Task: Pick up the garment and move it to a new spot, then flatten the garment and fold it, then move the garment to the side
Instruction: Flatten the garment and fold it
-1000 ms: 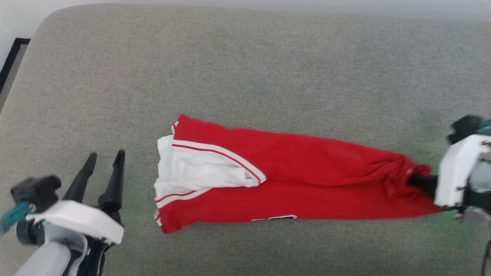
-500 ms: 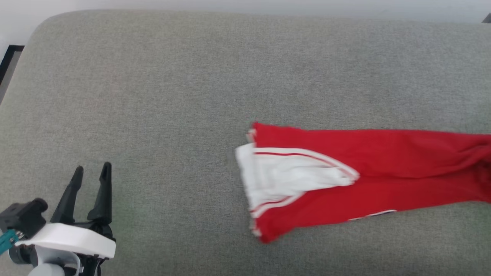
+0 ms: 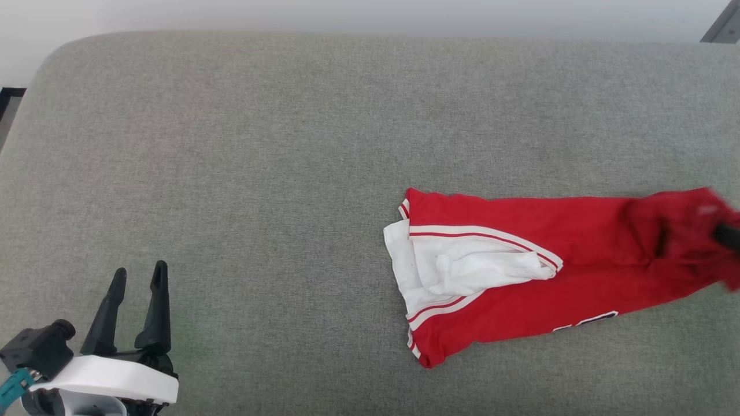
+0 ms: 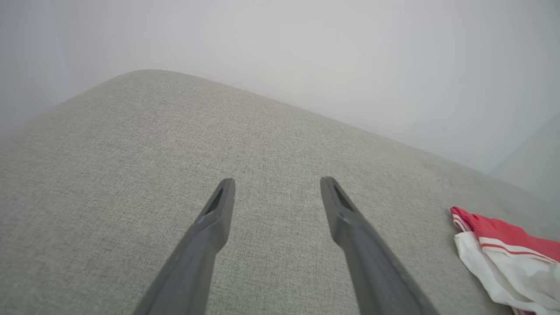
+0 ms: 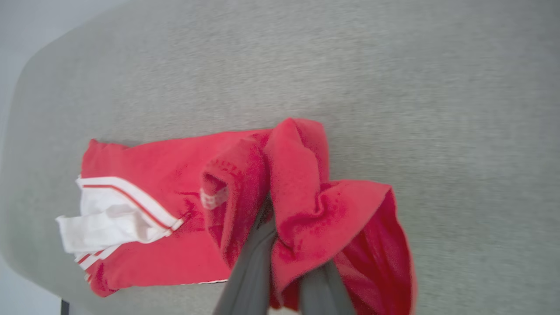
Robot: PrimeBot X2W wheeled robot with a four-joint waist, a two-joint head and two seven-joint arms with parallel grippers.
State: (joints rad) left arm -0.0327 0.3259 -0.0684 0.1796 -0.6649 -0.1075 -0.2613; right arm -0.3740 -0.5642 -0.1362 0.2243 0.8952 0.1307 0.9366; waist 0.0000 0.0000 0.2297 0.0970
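Observation:
The garment (image 3: 578, 260), red with a white sleeve and striped trim, lies as a long folded band on the grey cushion (image 3: 289, 144). Its right end is bunched and lifted off the cushion. My right gripper (image 3: 729, 236) is shut on that bunched end at the right edge of the head view. In the right wrist view the red cloth (image 5: 175, 175) drapes over my right gripper (image 5: 280, 227) and hides the fingertips. My left gripper (image 3: 140, 268) stands open and empty at the lower left, far from the garment. The left wrist view has it (image 4: 277, 181) above bare cushion, the white sleeve end (image 4: 507, 249) at the right.
The cushion's rounded left corner (image 3: 52, 63) and far edge meet a pale wall (image 3: 347, 14). A dark strip (image 3: 8, 98) shows past the left edge. Bare cushion stretches between my left gripper and the garment.
The garment has been dragged to the right across the cushion by my right gripper, and its held end has risen. The head view has shifted a little. My left gripper stays open.

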